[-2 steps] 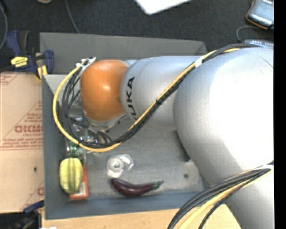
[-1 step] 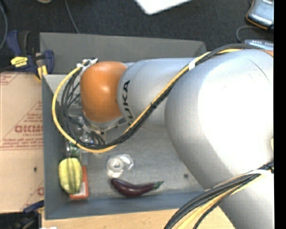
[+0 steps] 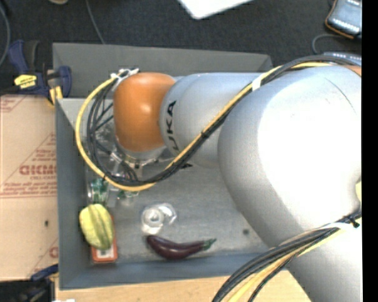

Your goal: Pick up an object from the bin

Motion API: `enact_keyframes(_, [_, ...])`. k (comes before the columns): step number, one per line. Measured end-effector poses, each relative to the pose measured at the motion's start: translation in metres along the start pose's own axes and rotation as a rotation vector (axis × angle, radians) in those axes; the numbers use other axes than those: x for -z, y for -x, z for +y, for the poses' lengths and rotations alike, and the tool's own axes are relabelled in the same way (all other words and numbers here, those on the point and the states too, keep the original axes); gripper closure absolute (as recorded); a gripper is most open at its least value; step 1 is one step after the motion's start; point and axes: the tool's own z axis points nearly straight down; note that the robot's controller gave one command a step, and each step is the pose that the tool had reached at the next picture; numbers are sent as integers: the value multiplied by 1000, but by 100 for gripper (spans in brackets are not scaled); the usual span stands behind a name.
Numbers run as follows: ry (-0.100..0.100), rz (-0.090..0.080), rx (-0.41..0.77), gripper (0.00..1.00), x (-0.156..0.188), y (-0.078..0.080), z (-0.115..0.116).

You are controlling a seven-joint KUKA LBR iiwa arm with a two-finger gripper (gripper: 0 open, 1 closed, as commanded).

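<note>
Arm (image 3: 271,137) hiding most of bin (image 3: 129,267), starfruit (image 3: 96,226), aubergine (image 3: 175,248), perhaps a clear cup (image 3: 156,217)

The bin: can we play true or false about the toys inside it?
1. A purple eggplant lies near the bottom edge of the bin. True.
2. The eggplant lies on top of the yellow fruit. False: they lie apart, with the eggplant to the fruit's right.
3. The yellow fruit is in the bin's lower left corner. True.
4. The clear thing sits in the top right corner. False: it sits low in the bin, just above the eggplant.
5. The arm comes in from the left. False: it comes in from the right.
</note>
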Motion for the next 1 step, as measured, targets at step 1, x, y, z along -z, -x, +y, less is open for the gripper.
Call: enact_keyframes(1, [0,3,88,0,10,6,-37])
